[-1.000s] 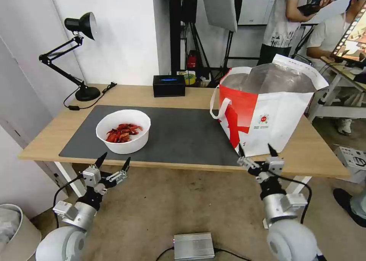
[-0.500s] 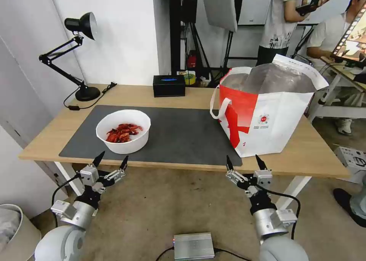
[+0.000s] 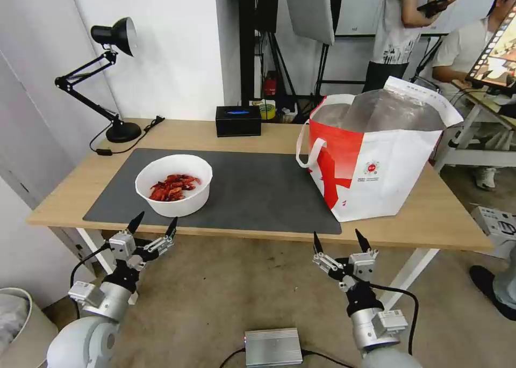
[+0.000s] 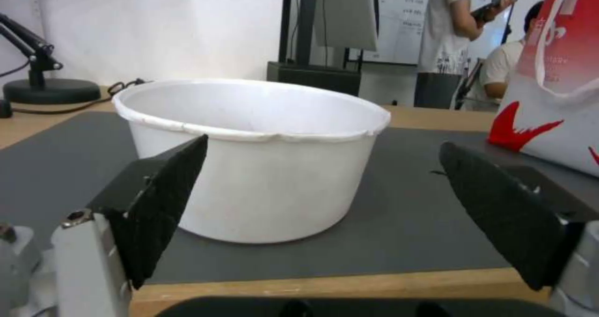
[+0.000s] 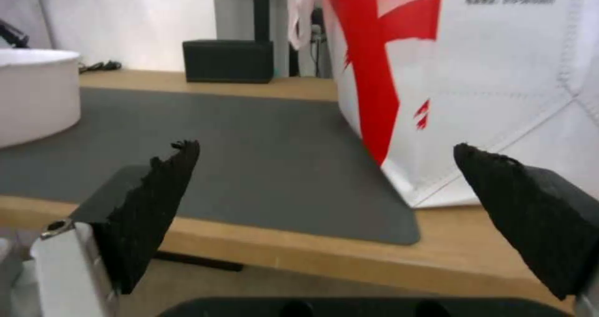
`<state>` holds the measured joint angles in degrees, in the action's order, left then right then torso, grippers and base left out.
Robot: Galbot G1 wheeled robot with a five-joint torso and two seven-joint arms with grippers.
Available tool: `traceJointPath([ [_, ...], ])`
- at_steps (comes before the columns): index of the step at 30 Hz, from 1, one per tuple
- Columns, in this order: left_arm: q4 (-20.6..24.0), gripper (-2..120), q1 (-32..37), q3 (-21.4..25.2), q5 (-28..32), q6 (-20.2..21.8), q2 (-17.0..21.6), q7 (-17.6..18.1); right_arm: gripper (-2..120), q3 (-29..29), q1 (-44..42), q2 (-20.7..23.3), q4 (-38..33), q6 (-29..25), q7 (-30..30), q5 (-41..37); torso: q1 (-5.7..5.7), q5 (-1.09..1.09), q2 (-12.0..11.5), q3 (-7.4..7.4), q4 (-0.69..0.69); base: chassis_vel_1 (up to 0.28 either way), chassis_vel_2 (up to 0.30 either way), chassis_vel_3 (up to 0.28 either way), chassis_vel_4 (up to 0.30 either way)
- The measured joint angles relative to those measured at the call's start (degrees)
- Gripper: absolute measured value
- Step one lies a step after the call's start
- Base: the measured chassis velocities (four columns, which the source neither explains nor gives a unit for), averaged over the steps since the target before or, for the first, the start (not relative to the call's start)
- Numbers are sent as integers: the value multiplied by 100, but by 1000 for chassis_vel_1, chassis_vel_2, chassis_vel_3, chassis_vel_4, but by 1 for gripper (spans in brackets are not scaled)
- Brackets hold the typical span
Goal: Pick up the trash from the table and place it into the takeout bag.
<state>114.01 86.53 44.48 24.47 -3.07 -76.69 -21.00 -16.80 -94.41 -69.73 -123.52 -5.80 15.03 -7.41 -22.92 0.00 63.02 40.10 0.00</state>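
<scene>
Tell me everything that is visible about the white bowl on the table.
The white bowl is round, with tall, slightly tapered walls and a thin rolled rim; it looks like thin plastic or foam. It stands upright on the dark grey mat, toward the table's left half, and holds a small heap of red scraps at its bottom. Nothing else touches it. The left gripper, open, hovers in front of it, short of the table's near edge.

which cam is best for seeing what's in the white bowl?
Head view: it looks down into the white bowl, so the red scraps show. Left wrist view sees the bowl side-on between the open left hand fingers, with its outer wall, rim and bare inner wall. Right wrist view catches an edge of the wall.
</scene>
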Motion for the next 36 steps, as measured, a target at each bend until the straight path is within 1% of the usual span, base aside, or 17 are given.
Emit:
traceJointPath([
  [6,-5,100,0,10,0,0,-8,0,100,63,-14,-35,66,-10,-130,89,0,0,0,0,0,0,0,0,0],
  [10,-5,100,6,13,0,1,-13,0,100,109,-30,-90,86,-145,-241,119,0,0,0,0,0,0,0,0,0],
  [23,-11,100,-35,14,31,80,48,0,100,110,-37,-97,86,-193,-251,133,0,0,0,0,0,0,0,0,0],
  [31,-52,100,-197,6,116,206,247,-5,100,106,-37,-96,86,-193,-251,133,0,-1,0,0,0,0,0,0,0],
  [34,50,100,-306,28,281,440,463,92,100,106,-37,-96,85,-194,-250,133,0,0,0,0,0,0,0,0,0],
  [35,50,100,-306,28,281,440,463,92,100,106,-37,-96,85,-194,-250,133,0,0,0,0,0,0,0,0,0],
  [36,93,100,-379,30,342,573,574,124,100,106,-37,-96,85,-194,-250,132,0,0,0,0,0,0,0,0,0],
])
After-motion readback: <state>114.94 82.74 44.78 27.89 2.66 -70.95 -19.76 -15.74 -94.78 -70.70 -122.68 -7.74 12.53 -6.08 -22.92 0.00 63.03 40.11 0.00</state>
